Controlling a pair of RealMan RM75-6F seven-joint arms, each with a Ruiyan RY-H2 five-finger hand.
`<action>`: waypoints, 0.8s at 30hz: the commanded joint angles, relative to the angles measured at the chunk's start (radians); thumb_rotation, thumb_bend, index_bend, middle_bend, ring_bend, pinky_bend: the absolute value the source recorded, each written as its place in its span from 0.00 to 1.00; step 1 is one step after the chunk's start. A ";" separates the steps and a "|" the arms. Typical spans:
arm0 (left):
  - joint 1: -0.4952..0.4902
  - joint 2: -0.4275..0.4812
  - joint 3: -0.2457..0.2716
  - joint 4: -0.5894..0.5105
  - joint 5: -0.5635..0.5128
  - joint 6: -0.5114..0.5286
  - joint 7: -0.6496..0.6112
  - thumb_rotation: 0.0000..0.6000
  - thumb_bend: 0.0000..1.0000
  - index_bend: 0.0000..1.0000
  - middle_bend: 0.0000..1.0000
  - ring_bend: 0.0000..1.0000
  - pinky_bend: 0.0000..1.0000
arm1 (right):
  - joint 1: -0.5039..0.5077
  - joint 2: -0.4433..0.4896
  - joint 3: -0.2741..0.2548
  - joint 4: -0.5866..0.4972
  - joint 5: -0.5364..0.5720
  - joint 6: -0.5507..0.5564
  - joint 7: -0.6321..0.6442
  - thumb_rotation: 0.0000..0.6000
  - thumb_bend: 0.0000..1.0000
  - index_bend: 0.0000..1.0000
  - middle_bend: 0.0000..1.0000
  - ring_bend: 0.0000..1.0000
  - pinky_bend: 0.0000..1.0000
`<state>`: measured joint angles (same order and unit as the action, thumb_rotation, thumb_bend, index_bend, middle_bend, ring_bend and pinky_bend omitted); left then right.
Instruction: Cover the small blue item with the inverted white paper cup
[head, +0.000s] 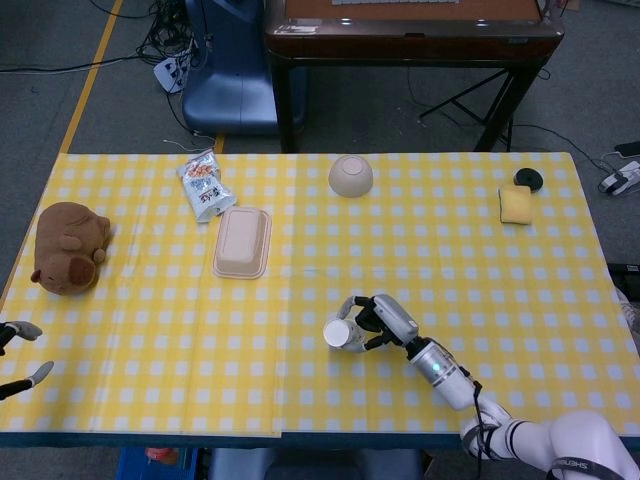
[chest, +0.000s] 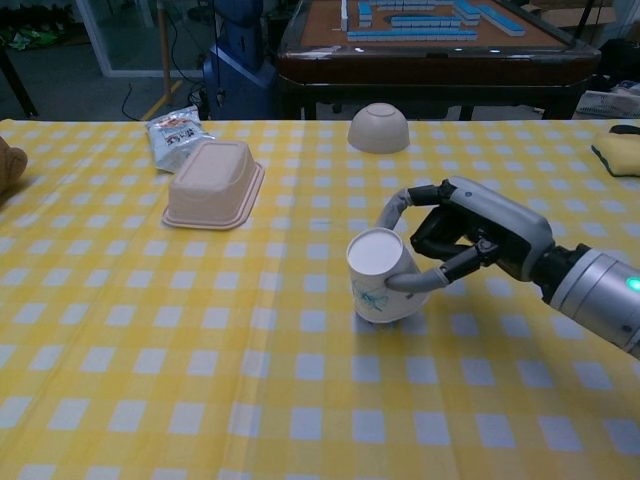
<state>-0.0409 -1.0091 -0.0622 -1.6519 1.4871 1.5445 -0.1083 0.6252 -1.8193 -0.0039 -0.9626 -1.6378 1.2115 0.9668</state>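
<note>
The inverted white paper cup (chest: 382, 290) is seen just below the centre of the chest view, mouth down on the yellow checked surface (chest: 150, 350) and tilted slightly toward the left of the frame. It is grasped by the right hand (chest: 470, 240), which enters from the right edge: one of the fingers (chest: 397, 208) is curved over the cup's upper side and another is pressed along its lower right side. A faint blue printed motif is visible on the cup's wall; no writing on it can be read. The small blue item cannot be seen in either view.

In the head view the cup (head: 338, 334) and the right hand (head: 380, 322) are found low and right of centre. The left hand (head: 18, 358) is shown at the lower left edge, its fingers spread and holding nothing.

In the upper left of the chest view a snack packet (chest: 173, 135) is placed beside an upturned beige tray (chest: 210, 184); its print is too small to read. An upturned bowl (chest: 378, 128) is set at upper centre.
</note>
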 joint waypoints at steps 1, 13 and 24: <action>0.001 0.001 -0.001 0.000 -0.001 0.002 -0.001 1.00 0.17 0.53 0.48 0.38 0.51 | 0.006 -0.011 -0.004 0.017 -0.004 -0.007 0.016 1.00 0.14 0.57 1.00 1.00 1.00; 0.002 0.004 0.000 0.002 0.003 0.003 -0.008 1.00 0.17 0.53 0.48 0.38 0.51 | 0.010 0.024 -0.040 0.017 -0.035 -0.005 0.003 1.00 0.00 0.22 1.00 1.00 1.00; 0.001 0.003 0.004 -0.002 0.011 0.003 -0.001 1.00 0.17 0.53 0.48 0.38 0.51 | -0.046 0.140 -0.023 -0.158 -0.038 0.101 -0.282 1.00 0.01 0.35 1.00 1.00 1.00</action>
<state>-0.0397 -1.0062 -0.0590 -1.6534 1.4974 1.5472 -0.1097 0.5979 -1.7069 -0.0386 -1.0824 -1.6740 1.2766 0.7797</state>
